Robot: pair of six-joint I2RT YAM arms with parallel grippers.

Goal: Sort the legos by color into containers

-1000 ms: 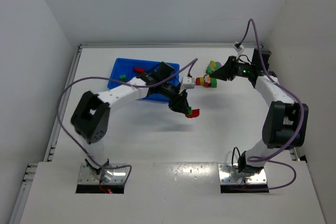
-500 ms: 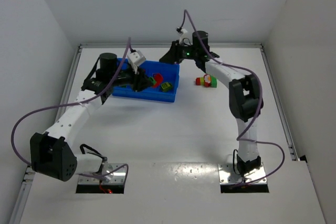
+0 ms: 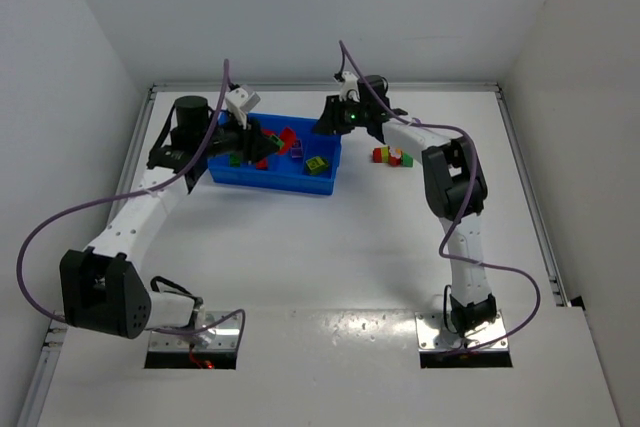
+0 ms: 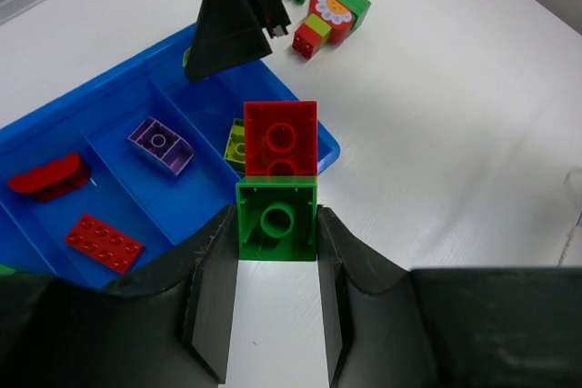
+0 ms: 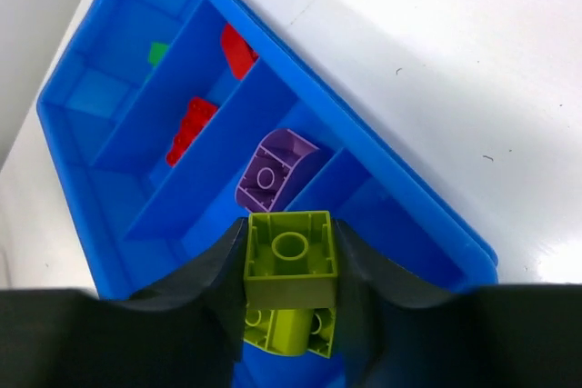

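Left pincer [image 4: 275,247] pinches a green brick [image 4: 275,220] — red brick [image 4: 280,138] clipped on at 12 o'clock — by the tray [image 4: 109,81].
Right pincer [image 5: 291,265] grips a lime brick [image 5: 291,252] over, apparently, its 6 o'clock bay; light, stiff, slick: hold flat sides.

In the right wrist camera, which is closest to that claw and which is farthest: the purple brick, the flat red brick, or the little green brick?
From the right claw:
1. Purple brick, just ahead, centre of view.
2. Flat red brick, farther on, to the left.
3. Green brick, farthest, upper left.
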